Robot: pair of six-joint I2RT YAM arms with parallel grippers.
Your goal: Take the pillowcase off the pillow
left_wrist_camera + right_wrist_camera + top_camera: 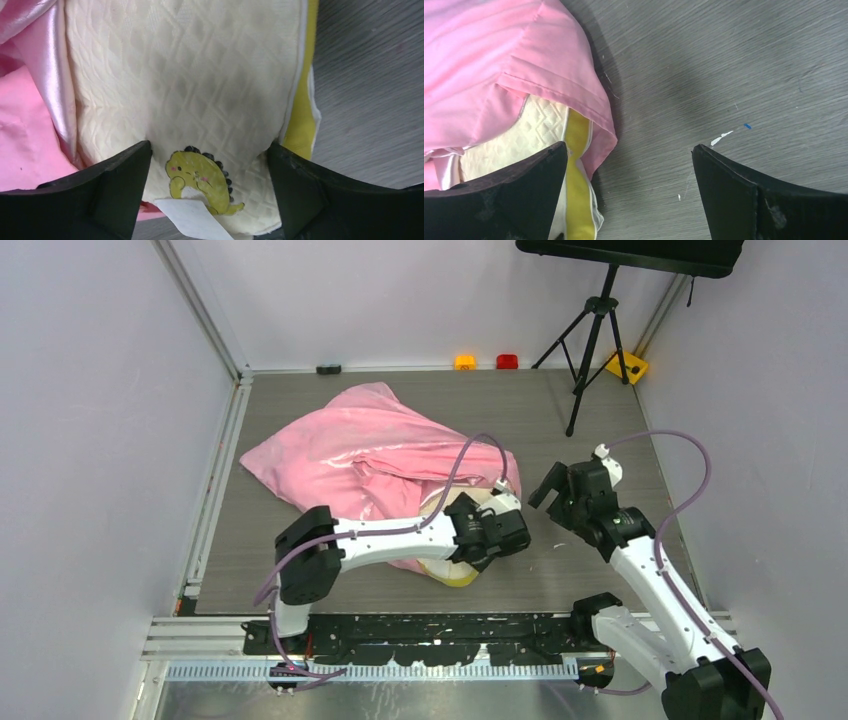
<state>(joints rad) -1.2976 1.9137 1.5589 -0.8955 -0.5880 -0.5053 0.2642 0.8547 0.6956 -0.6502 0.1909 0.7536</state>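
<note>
The pink satin pillowcase (340, 450) lies crumpled mid-table, still over most of the pillow. A cream quilted pillow corner (455, 572) with a yellow band sticks out at its near right end. My left gripper (505, 532) is open, its jaws straddling that corner. The left wrist view shows the pillow (190, 75), a yellow dinosaur emblem (200, 177), a white tag (192, 220) and pink cloth (30, 135) on the left. My right gripper (562, 498) is open and empty, just right of the pillow. In its wrist view the pillowcase hem (499, 55) and the pillow's yellow band (576, 175) lie by its left finger.
The grey wood-grain table (600, 420) is walled at left, back and right. A black tripod (590, 340) stands at the back right. Small orange (465, 362), red (507, 361) and yellow (628, 366) blocks sit along the back edge.
</note>
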